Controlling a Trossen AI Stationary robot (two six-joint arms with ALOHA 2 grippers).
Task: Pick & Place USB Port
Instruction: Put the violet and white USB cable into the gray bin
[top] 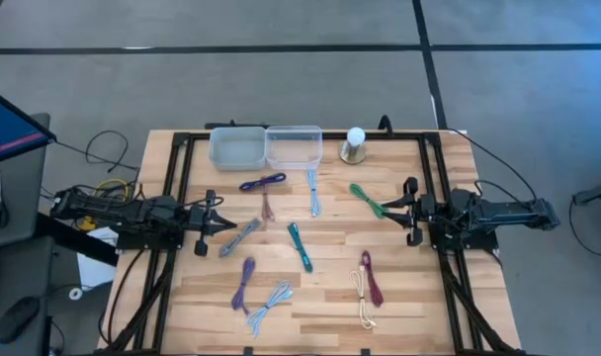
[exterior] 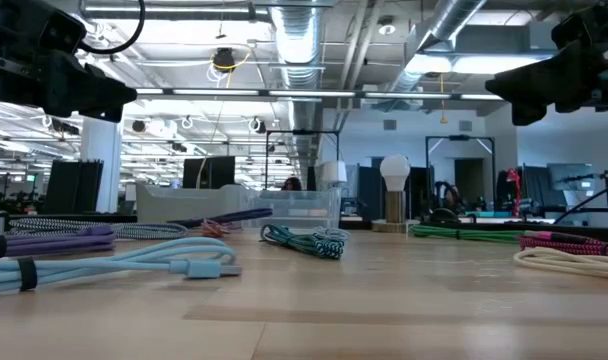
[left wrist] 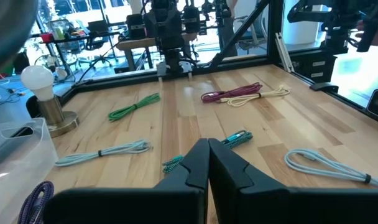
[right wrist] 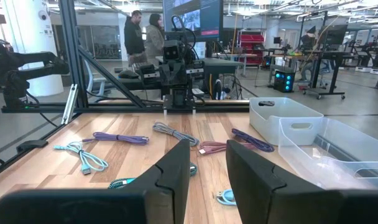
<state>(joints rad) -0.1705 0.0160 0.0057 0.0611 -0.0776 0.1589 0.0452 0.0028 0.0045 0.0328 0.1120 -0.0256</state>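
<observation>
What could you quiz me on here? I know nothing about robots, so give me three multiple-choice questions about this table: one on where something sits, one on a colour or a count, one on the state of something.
1. Where does the light bulb on its stand sit?
A. Beside the clear bins at the table's far edge
B. Among the cables at the near edge
C. Inside a bin

2. How many clear plastic bins are there?
A. One
B. Two
C. Four

3. What is the left gripper doing?
A. Gripping the green cable
B. Shut on nothing
C. Open wide over a bin

Answers:
1. A: the high view shows it just right of the right bin.
2. B: the left bin and the right bin stand side by side.
3. B: the left wrist view shows its fingers closed together with no cable between them, while the right gripper is open.
</observation>
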